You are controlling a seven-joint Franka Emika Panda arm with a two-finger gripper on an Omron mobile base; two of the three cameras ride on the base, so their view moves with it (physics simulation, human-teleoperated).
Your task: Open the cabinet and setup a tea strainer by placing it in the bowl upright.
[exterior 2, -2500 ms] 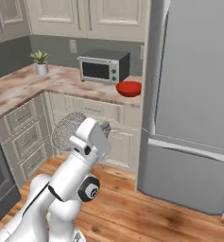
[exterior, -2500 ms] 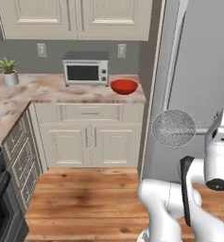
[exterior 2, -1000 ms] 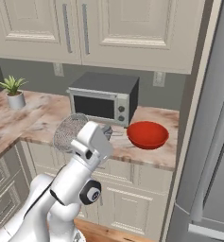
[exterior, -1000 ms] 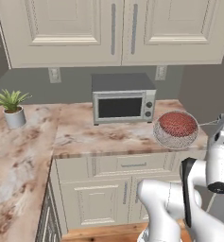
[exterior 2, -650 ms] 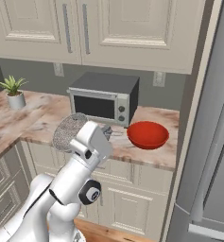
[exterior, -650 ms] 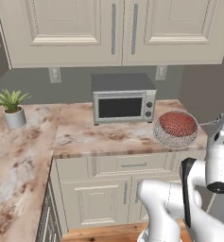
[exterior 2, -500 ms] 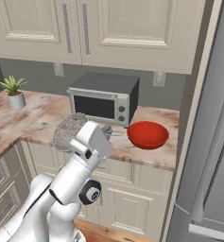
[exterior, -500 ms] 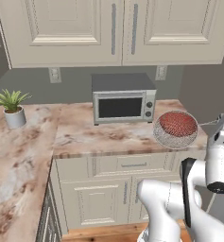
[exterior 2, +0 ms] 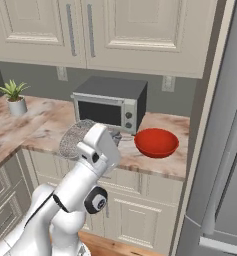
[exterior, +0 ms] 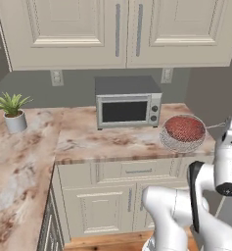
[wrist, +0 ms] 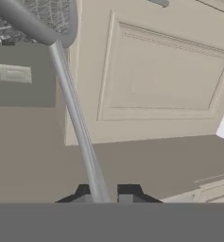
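In the hand view my gripper (wrist: 104, 193) is shut on the thin wire handle of the tea strainer (wrist: 75, 118), whose mesh basket sits at the top left. The grey mesh basket (exterior: 172, 143) hangs in the air at counter height, and red shows through it in the left base view. From the right base view the basket (exterior 2: 74, 136) is partly behind my hand, to the left of the red bowl (exterior 2: 156, 142). The bowl rests on the marble counter (exterior 2: 45, 125), beside the microwave. Cabinets are in view.
A grey microwave (exterior: 127, 102) stands at the back of the counter under cream wall cabinets (exterior: 127, 29). A potted plant (exterior: 12, 112) sits at the far left. A grey fridge (exterior 2: 225, 150) rises right of the counter. Low cabinets (exterior: 112, 196) lie below.
The base has driven up close to the counter, so the whole scene has grown and shifted. Over the last second my arm has moved slightly; the strainer stays in my grip.
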